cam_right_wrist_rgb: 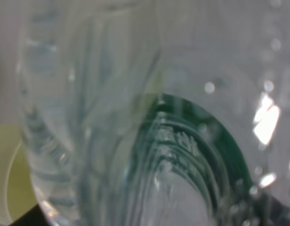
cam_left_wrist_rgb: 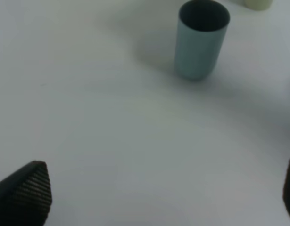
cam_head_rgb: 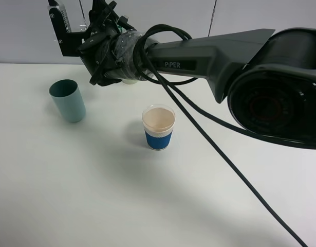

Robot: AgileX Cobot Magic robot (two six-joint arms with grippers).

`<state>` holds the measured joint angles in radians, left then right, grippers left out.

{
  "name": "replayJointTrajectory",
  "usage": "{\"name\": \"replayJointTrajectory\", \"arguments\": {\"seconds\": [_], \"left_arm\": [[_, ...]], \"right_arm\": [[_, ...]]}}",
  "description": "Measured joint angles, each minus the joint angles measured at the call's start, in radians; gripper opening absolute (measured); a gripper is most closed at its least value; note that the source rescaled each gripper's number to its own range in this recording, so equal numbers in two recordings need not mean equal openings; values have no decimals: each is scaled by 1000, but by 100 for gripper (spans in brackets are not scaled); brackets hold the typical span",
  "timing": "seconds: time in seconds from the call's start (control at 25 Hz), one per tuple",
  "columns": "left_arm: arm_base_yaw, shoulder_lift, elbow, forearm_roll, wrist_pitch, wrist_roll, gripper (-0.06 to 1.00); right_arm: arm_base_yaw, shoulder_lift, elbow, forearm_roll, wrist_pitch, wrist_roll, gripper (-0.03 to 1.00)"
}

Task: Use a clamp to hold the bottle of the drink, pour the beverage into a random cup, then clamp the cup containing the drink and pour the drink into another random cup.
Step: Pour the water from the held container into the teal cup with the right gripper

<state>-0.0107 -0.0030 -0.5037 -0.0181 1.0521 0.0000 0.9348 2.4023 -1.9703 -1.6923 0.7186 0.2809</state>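
The bottle (cam_right_wrist_rgb: 182, 141), clear plastic with a dark green label, fills the right wrist view. My right gripper (cam_head_rgb: 75, 36) is raised at the far left of the table and is shut on the bottle (cam_head_rgb: 85, 21), which shows there only as a clear sliver. The teal cup (cam_head_rgb: 68, 100) stands upright below and in front of that gripper. Whether it holds drink I cannot tell. In the left wrist view the same teal cup (cam_left_wrist_rgb: 201, 40) stands well beyond my left gripper (cam_left_wrist_rgb: 156, 197). That gripper is open and empty over bare table.
A blue-sleeved paper cup (cam_head_rgb: 159, 127) with a pale inside stands at the table's middle. A pale yellow-green cup (cam_head_rgb: 129, 80) is mostly hidden behind the right wrist. The right arm (cam_head_rgb: 209, 56) and its cables (cam_head_rgb: 224, 154) cross the table's right half.
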Motion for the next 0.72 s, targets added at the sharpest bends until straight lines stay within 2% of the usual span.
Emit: {"name": "replayJointTrajectory", "arguments": {"seconds": [0.72], "left_arm": [[0,0,0,0,0,0,100]], "right_arm": [[0,0,0,-25,-21,-31,0]]}}
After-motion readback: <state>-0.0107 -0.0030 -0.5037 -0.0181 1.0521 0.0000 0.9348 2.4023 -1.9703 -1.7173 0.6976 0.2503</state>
